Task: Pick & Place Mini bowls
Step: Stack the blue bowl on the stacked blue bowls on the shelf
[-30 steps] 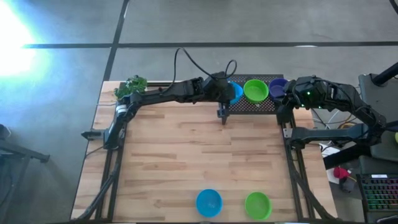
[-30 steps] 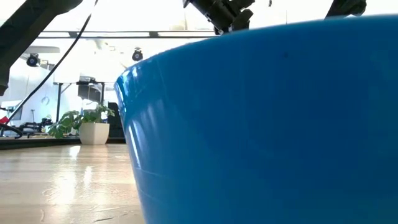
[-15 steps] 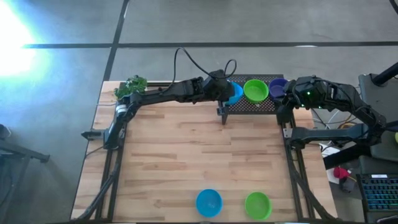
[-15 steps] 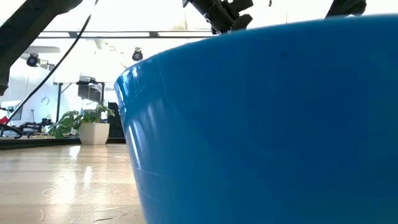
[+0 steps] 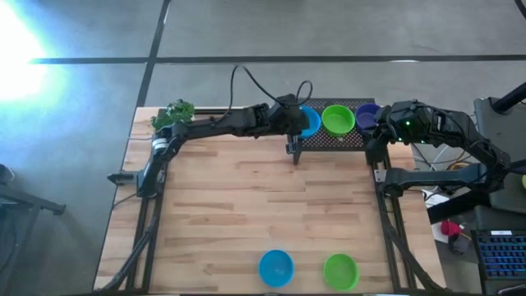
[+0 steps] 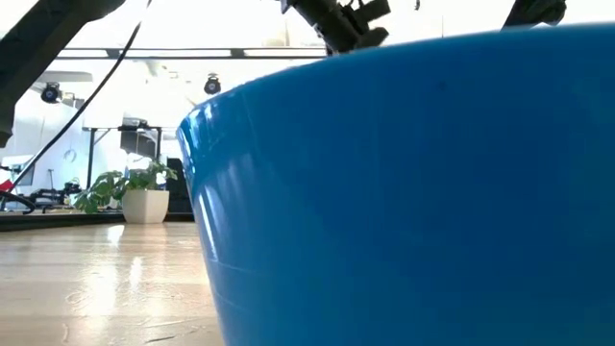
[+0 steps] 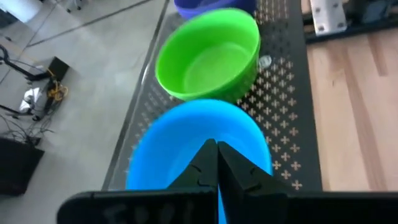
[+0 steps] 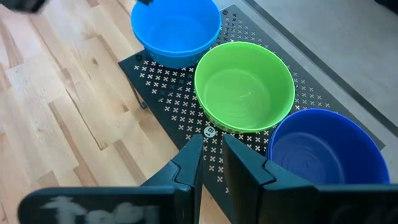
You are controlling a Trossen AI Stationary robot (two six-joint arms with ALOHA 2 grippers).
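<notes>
Two claws sit at the top centre of the high view, by a black perforated rack [image 5: 345, 138].

Left claw [image 7: 217, 163]: fingers pressed together, over a light blue bowl [image 7: 186, 142]. In the high view this claw [image 5: 297, 123] sits at the rack's left end, its arm stretching in from the upper left.

Right claw [image 8: 212, 157]: fingers slightly apart, a narrow gap between them, nothing held. It hovers over the rack's edge, just beside a purple-blue bowl. In the high view it [image 5: 374, 125] is at the rack's right end.

Rack contents, left to right in the high view: light blue bowl [image 5: 311, 122], green bowl [image 5: 338, 119], purple-blue bowl [image 5: 366, 112]. All three stand upright in a row, neighbours touching or nearly so. The right wrist view shows the same three, with the purple-blue bowl [image 8: 326, 149] nearest that claw.

Worktop [image 5: 246, 197]: pale wood planks. At its bottom edge in the high view, right of centre, stand a second blue bowl [image 5: 276, 268] and a second green bowl [image 5: 341, 270], side by side and apart.

Plant [image 5: 173, 113]: small, leafy, at the worktop's upper left corner.

Low view: the second blue bowl's wall [image 6: 413, 192] fills most of the frame; the plant [image 6: 130, 192] in a white pot shows at left.
</notes>
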